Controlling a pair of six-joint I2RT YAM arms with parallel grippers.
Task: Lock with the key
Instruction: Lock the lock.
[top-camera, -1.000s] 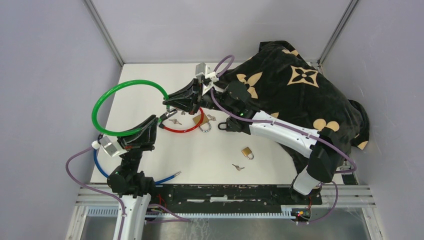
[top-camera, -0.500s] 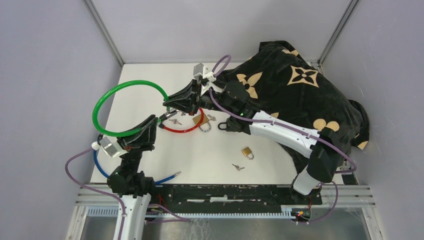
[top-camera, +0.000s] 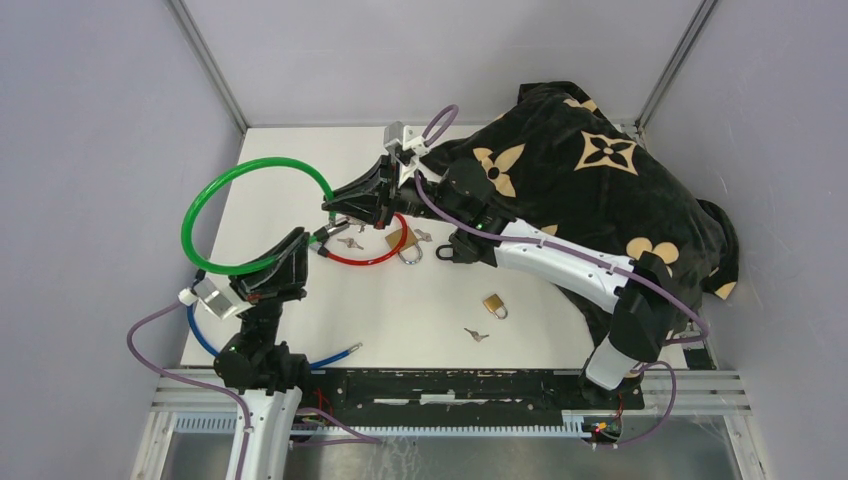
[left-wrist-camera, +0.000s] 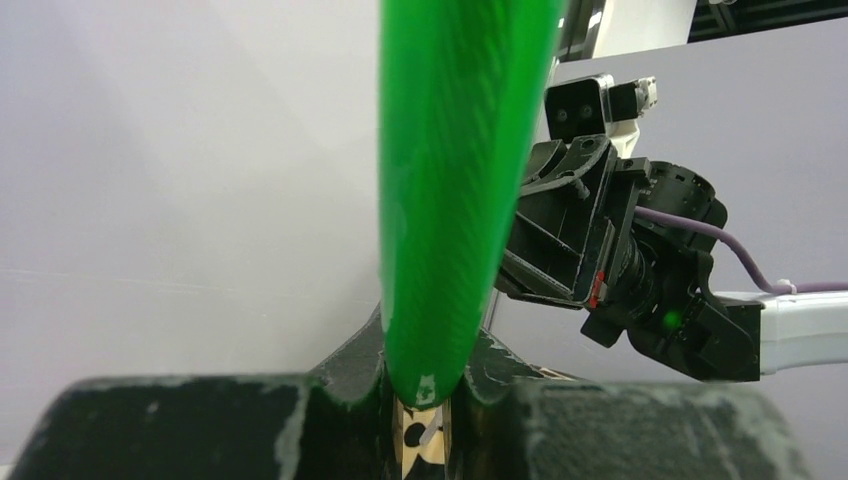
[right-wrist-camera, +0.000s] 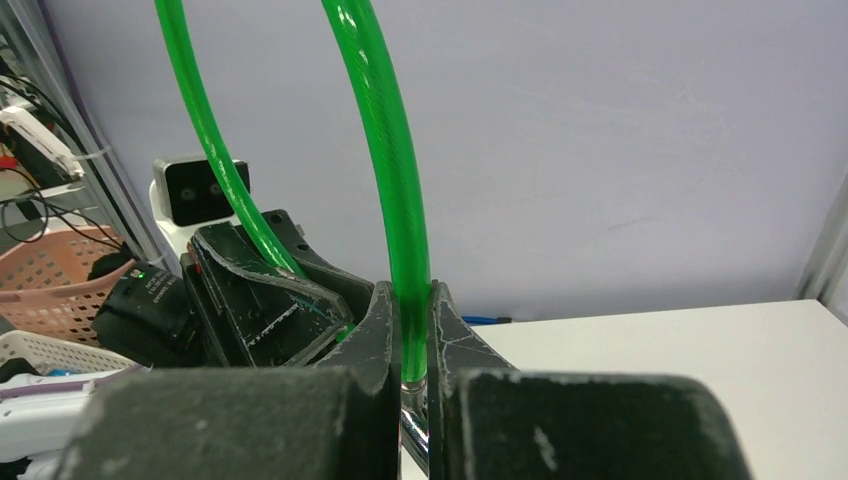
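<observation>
My left end effector (top-camera: 312, 240) is clenched on one end of the green cable lock (top-camera: 188, 222). My right end effector (top-camera: 335, 208) grips the other end, and the two tips are close together above the counter (top-camera: 420, 300). A key (top-camera: 350, 241) lies just below them beside the red cable loop (top-camera: 362, 261), near a brass padlock (top-camera: 404, 241).

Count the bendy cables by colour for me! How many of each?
green cable: 1
red cable: 1
blue cable: 1
Total: 3
</observation>
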